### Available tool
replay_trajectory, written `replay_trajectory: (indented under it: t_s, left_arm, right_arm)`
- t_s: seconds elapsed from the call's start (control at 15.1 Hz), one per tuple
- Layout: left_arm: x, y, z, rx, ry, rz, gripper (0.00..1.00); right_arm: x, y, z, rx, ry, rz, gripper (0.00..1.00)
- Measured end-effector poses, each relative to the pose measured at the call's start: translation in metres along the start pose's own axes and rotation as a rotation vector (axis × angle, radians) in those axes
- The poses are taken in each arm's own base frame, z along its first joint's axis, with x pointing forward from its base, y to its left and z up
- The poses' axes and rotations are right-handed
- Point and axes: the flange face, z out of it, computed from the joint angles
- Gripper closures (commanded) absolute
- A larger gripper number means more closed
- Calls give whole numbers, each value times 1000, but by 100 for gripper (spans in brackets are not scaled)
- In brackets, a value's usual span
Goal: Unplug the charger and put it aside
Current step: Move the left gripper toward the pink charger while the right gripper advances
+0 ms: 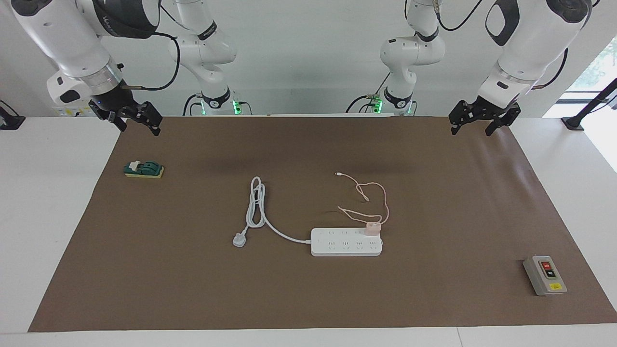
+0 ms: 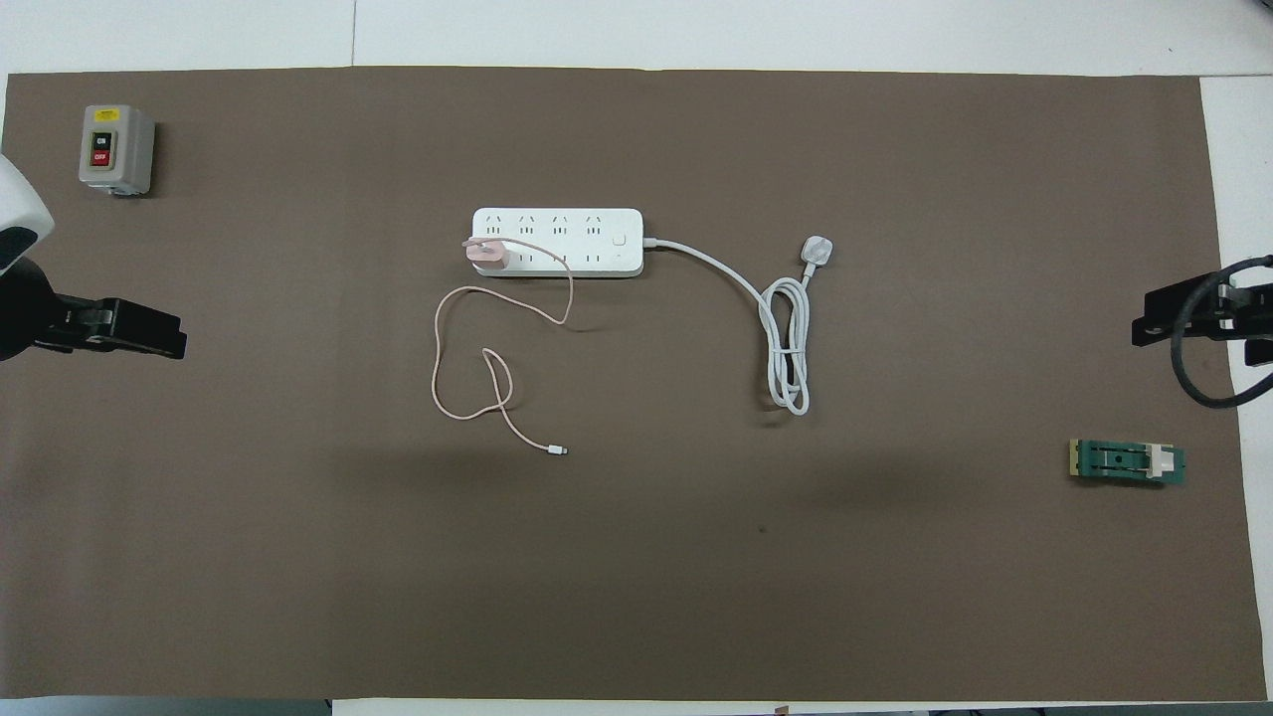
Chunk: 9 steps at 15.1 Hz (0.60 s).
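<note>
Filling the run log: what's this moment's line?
charger: plugged into power strip | left gripper: open, waiting | right gripper: open, waiting

- Mat [image 1: 434, 289]: matt brown, paper-like, faintly creased.
- Strip [image 1: 346, 242]: smooth white plastic.
- Charger [image 1: 372, 228]: smooth pink plastic.
- Worktop [image 1: 48, 202]: smooth white.
- Switch box [image 1: 544, 275]: grey casing.

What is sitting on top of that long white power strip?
A small pale pink cube charger is plugged into the long white power strip, at the left arm's end. Its prongs and socket are covered.
</note>
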Motion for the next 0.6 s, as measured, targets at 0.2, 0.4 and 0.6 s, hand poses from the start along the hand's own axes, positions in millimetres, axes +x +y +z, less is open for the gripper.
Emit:
replay_trajectory:
  t_s: [0.2, 0.4, 0.6]
  left_arm:
    - [0, 2, 0, 0, 0, 4, 0]
    - [0, 5, 0, 0, 0, 6, 0]
    - [2, 5, -1, -1, 5, -60, 0]
  right_arm:
    - [0, 0, -1, 0, 3, 0, 0]
    - [0, 0, -2, 0, 4, -1, 0]
    - [0, 0, -2, 0, 3, -1, 0]
